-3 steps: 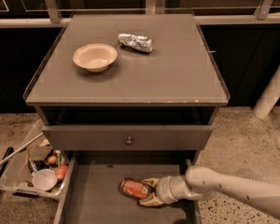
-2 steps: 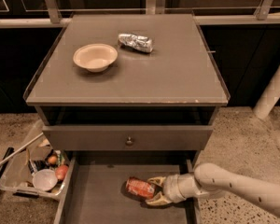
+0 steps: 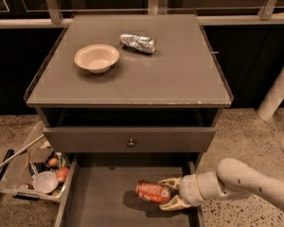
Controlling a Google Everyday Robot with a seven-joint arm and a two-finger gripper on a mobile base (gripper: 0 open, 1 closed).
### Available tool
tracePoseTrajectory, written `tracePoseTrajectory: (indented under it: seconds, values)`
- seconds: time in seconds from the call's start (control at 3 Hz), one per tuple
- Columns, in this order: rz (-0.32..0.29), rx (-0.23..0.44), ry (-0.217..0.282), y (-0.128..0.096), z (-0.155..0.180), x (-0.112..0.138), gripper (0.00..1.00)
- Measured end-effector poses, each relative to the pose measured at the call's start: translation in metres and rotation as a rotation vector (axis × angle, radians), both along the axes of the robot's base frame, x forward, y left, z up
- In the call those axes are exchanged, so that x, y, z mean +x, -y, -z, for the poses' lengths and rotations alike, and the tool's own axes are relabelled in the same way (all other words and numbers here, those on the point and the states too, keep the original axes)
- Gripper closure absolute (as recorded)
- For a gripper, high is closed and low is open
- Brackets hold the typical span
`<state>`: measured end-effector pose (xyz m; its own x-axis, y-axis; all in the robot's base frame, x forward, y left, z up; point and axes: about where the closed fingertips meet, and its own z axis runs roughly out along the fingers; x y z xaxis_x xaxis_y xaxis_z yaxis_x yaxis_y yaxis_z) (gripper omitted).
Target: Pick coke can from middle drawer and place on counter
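Coke can (image 3: 153, 192) on its side, in the open middle drawer (image 3: 104, 200), towards the right wall. Its red body is lifted well off the bare grey floor, with its shadow set apart from it. The gripper (image 3: 173, 193) has it by the right-hand end, one yellowish finger above and one below, closed in against the can rather than spread wide. Behind it the pale arm (image 3: 248, 181) reaches in from the right, low and nearly level with the drawer.

Above that drawer is a shut drawer front with a small round knob (image 3: 130, 142), and above that the counter (image 3: 184, 74). On the counter's far left part sit a cream bowl (image 3: 96, 58) and, just beside it to the right, a crumpled silver can (image 3: 138, 43). The near half and right side have room. On the floor to the left stands a clear bin (image 3: 19, 186) of odds and ends.

By my reckoning the reach and the grasp are done, or as good as. What is left is most of the job: lifting the can clear of the drawer, getting it up past the counter's front rim, and setting it down on top.
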<state>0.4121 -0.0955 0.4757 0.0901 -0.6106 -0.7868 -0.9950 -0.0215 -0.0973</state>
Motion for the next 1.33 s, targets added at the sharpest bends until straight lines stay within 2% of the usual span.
tracePoseTrajectory:
  seconds: [0.33, 0.67, 1.0, 1.33]
  values:
    - [-0.029, -0.04, 0.067, 0.007, -0.046, -0.017, 1.0]
    - [-0.013, -0.117, 0.15, 0.007, -0.09, -0.027, 1.0]
    - [0.044, -0.174, 0.219, 0.004, -0.128, -0.026, 1.0]
    - [0.114, -0.162, 0.252, 0.005, -0.158, -0.022, 1.0]
